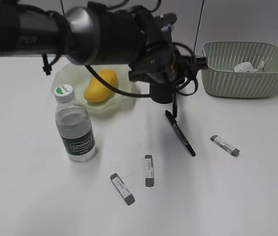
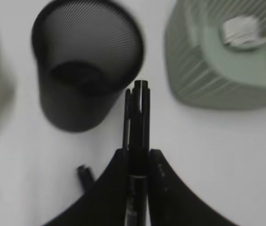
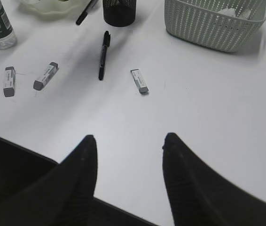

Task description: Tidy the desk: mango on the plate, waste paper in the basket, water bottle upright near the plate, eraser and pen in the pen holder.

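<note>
Beside round mesh pen holder [image 2: 87, 70], slim pen [image 2: 137, 127]

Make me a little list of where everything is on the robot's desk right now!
mango: on the plate
water bottle: upright, by the plate
waste paper: in the basket
left gripper: shut on a pen, beside the pen holder
second pen: lying on the desk
erasers: three on the desk
right gripper: open, empty
</note>
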Controlling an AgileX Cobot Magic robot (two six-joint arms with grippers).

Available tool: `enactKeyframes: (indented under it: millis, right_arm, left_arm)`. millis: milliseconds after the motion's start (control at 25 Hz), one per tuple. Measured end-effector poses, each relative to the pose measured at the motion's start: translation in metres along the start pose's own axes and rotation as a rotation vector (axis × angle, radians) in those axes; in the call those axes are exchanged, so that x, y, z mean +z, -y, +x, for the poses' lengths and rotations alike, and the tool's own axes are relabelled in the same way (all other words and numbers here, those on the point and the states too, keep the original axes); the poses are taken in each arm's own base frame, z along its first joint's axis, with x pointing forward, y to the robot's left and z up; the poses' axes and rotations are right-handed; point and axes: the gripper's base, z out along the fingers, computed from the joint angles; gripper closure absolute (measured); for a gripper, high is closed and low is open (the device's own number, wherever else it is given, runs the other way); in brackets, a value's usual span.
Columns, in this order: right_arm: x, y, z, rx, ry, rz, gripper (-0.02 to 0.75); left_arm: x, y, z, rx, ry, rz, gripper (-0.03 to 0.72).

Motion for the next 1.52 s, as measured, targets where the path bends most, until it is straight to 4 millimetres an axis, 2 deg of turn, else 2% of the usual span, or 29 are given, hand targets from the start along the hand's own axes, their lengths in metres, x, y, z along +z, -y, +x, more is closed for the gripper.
enactKeyframes:
  millis: [80, 160, 240, 360, 480, 600, 800, 960, 1160, 1320, 1440, 1520]
  right_arm:
    - [0.000, 0.000, 0.000, 0.000, 0.000, 0.000, 0.367]
    - [0.000, 0.000, 0.000, 0.000, 0.000, 0.000, 0.367]
    - [0.000, 0.000, 0.000, 0.000, 0.000, 0.000, 0.367]
    - [0.000, 0.000, 0.000, 0.000, 0.000, 0.000, 0.367]
    - [0.000, 0.000, 0.000, 0.000, 0.000, 0.000, 0.367]
    - [0.000, 0.000, 0.000, 0.000, 0.000, 0.000, 0.367]
    - [0.000, 0.000, 0.000, 0.000, 0.000, 0.000, 0.367]
    - [0.000, 0.000, 0.000, -0.001, 0.000, 0.000, 0.367]
    - [0.000, 0.000, 0.000, -0.001, 0.000, 0.000, 0.367]
    - [0.000, 0.000, 0.000, -0.001, 0.000, 0.000, 0.367]
    - [0.000, 0.000, 0.000, 0.000, 0.000, 0.000, 0.367]
    - [0.000, 0.000, 0.000, 0.000, 0.000, 0.000, 0.367]
  left_arm:
    - [-0.014, 0.015, -0.014, 0.062, 0.096, 0.136, 0.613]
    - [-0.024, 0.028, -0.027, 0.219, 0.209, 0.262, 0.613]
    - [-0.027, 0.032, -0.035, 0.372, 0.283, 0.338, 0.613]
    - [-0.014, 0.011, -0.048, 0.479, 0.322, 0.334, 0.613]
    - [0.011, -0.019, -0.062, 0.469, 0.330, 0.364, 0.614]
    - [0.032, -0.041, -0.075, 0.452, 0.353, 0.392, 0.614]
    - [0.041, -0.039, -0.093, 0.543, 0.443, 0.409, 0.615]
    - [0.050, -0.038, -0.090, 0.606, 0.455, 0.407, 0.615]
    - [0.075, -0.050, -0.073, 0.623, 0.404, 0.385, 0.615]
    - [0.083, -0.057, -0.069, 0.633, 0.391, 0.372, 0.615]
    - [0.083, -0.059, -0.070, 0.636, 0.393, 0.367, 0.580]
    - [0.084, -0.060, -0.071, 0.638, 0.393, 0.364, 0.526]
